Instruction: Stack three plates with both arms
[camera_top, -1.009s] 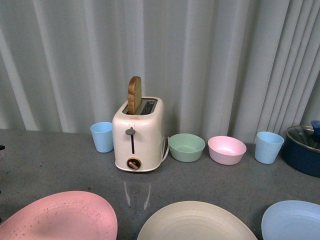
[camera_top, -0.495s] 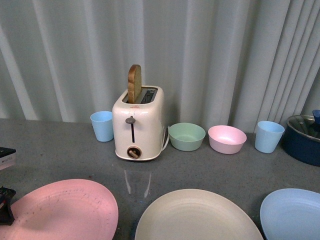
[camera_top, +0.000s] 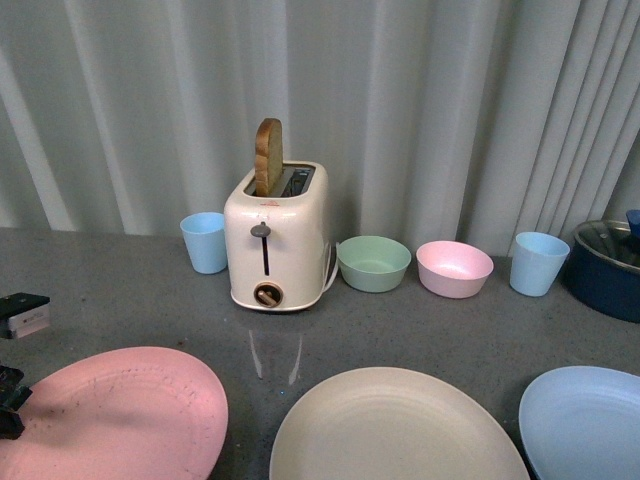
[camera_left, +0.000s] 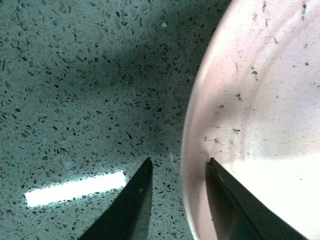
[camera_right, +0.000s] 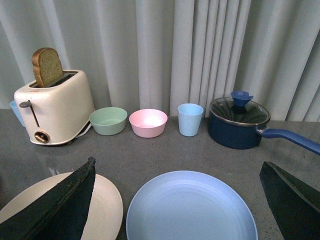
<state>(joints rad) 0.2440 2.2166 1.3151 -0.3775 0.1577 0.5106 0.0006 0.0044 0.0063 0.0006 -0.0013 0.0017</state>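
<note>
1. Left gripper (camera_left: 179, 162), jaws part-open, straddles the rim of the pink plate (camera_left: 260, 125) at 8 o'clock.
2. Right gripper (camera_right: 176, 165) gapes wide short of the blue plate (camera_right: 190, 207), 4 o'clock.
3. Cream plate (camera_top: 395, 425) at 6 o'clock; nothing stacked yet.

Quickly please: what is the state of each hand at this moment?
Left hand: open, its fingers on either side of the rim of the large round matte pink plate, not closed on it.
Right hand: open wide, holding nothing.

bare counter (camera_top: 130, 310) lies open between pink plate (camera_top: 110, 420) and toaster (camera_top: 277, 240).
</note>
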